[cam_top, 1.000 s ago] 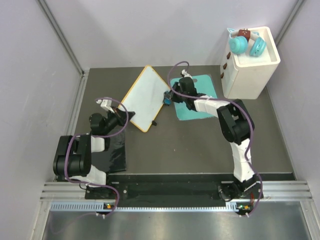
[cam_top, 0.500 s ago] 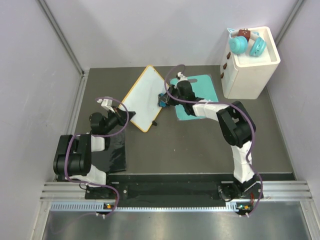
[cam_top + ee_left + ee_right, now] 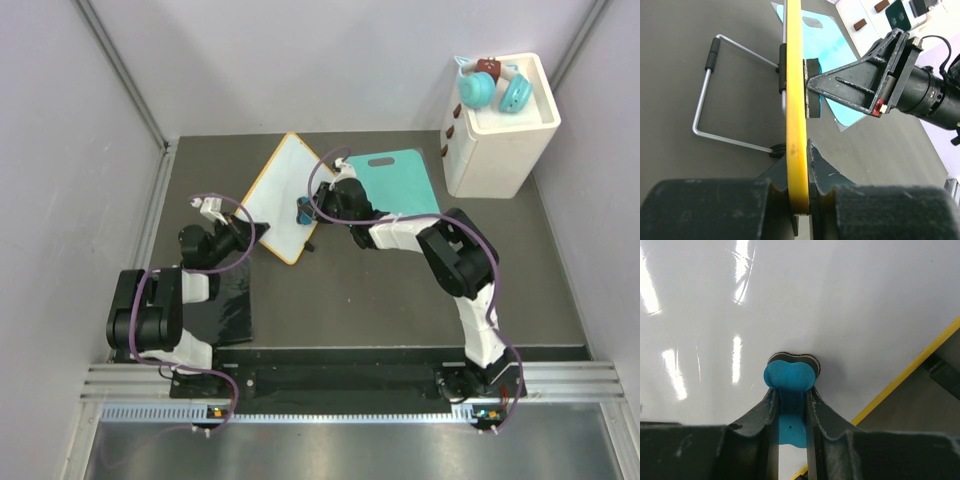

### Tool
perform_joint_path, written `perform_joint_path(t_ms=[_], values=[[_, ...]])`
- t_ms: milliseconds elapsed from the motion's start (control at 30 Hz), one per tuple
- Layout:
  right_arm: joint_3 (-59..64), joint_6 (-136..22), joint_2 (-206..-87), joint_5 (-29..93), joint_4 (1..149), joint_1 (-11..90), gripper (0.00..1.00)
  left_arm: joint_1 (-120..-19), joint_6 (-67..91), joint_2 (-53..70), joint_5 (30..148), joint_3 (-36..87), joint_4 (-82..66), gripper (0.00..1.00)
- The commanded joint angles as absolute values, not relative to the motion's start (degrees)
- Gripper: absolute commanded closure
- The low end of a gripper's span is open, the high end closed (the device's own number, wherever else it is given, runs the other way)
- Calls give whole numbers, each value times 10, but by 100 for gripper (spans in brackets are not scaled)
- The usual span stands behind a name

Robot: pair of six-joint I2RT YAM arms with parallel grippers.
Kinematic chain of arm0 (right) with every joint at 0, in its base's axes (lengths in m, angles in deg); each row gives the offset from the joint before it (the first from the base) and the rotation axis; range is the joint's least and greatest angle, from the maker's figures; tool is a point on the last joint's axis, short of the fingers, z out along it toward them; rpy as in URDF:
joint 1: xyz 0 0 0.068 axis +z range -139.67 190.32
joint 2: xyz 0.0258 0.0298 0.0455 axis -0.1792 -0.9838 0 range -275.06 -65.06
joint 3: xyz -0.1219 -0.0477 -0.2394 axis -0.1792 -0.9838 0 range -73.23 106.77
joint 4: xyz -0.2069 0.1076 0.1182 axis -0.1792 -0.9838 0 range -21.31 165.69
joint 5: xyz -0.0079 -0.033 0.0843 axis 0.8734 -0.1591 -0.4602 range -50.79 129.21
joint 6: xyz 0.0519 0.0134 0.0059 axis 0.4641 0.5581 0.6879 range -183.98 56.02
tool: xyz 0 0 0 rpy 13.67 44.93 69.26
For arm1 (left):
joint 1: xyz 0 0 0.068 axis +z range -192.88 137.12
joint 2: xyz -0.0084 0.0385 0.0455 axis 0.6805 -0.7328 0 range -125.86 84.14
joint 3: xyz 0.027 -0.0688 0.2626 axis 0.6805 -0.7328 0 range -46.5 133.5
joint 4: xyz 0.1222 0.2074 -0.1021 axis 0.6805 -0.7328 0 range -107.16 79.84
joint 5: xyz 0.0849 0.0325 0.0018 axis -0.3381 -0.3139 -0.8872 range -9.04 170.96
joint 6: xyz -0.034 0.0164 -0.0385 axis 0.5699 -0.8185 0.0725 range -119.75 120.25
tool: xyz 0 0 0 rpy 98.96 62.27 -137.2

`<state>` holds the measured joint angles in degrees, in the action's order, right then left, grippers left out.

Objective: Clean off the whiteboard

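Light: I saw bright, even overhead | glare: streaks crossed the whiteboard (image 3: 830, 305) | focus: left fingers (image 3: 824, 175) looked soft

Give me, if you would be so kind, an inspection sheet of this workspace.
Surface: dark grey table.
Job's things: whiteboard, no writing seen; blue eraser pressed against it.
Clutter: teal cutting board; black mat; white box with toys on top.
Grippers: left gripper, fingers clamping the whiteboard's yellow frame; right gripper, fingers holding the eraser.
Cables: purple cables looped along both arms.
Surroundings: pale walls.
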<state>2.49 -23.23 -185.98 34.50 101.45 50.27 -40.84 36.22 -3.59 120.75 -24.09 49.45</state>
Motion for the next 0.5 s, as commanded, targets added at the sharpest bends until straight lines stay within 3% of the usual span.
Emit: perform_joint_path(t_ms=[0, 133, 233, 467], values=[[2, -214, -1892, 327, 1028, 547, 100, -428, 326, -44, 1297, -237, 504, 100], [-16, -206, -1876, 405, 1010, 544, 100, -427, 324, -45, 1299, -238, 505, 100], [-74, -202, -1831, 547, 1071, 550, 100, -426, 324, -46, 1299, -237, 505, 100], [-79, -210, -1811, 620, 1125, 544, 100, -427, 329, -51, 1303, -235, 512, 100]])
